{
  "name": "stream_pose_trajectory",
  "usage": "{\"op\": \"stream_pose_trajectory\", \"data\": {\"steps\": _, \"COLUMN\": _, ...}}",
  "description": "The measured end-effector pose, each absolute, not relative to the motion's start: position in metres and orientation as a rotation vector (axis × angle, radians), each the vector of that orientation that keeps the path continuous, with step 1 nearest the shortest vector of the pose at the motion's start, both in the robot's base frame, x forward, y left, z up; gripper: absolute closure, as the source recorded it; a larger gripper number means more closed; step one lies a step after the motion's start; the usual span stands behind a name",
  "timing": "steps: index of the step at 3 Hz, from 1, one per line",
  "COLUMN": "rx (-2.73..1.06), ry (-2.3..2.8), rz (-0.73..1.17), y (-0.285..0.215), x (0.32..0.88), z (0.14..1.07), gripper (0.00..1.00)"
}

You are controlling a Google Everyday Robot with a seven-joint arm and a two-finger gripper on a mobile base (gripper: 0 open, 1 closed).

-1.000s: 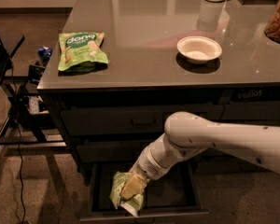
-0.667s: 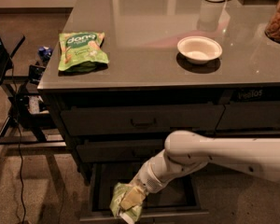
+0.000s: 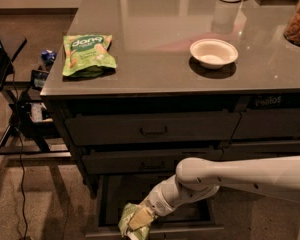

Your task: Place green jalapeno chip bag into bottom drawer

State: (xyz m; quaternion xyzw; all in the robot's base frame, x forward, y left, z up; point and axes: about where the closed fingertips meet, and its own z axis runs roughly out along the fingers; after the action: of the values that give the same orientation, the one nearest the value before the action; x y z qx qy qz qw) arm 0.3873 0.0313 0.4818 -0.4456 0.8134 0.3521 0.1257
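While the claw point(image 3: 142, 217) is clamped on the green jalapeno chip bag point(image 3: 126, 224), low at the front lip of the open bottom drawer point(image 3: 185, 228), the placing step looks nearly done. Next, I judge, the bag must go further in over the drawer floor before release. Counted: one held bag, one dang bag point(image 3: 87, 54) and one white bowl point(image 3: 213, 52) on the surface point(image 3: 155, 29), three drawers in this stack.

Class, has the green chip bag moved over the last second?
Yes. Held in the gripper, the green chip bag has dropped lower, nearer the open bottom drawer's front edge.
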Motion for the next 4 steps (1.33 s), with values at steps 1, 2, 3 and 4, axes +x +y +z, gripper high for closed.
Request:
{"op": "stream_pose_trajectory", "data": {"steps": 1, "rx": -1.297, "ry": 2.369, "rz": 1.027, "y": 0.032, "x": 0.387, "z": 0.481, "gripper": 1.00}}
{"op": "stream_pose_trajectory", "data": {"steps": 2, "rx": -1.214, "ry": 2.385, "rz": 1.060, "y": 0.038, "x": 0.390, "z": 0.448, "gripper": 1.00}}
{"op": "stream_pose_trajectory", "data": {"steps": 3, "rx": -1.080, "ry": 2.392, "rz": 1.073, "y": 0.039, "x": 0.405, "z": 0.409, "gripper": 1.00}}
{"op": "stream_pose_trajectory", "data": {"steps": 4, "rx": -0.974, "ry": 2.387, "rz": 1.105, "y": 0.037, "x": 0.418, "z": 0.379, "gripper": 1.00}}
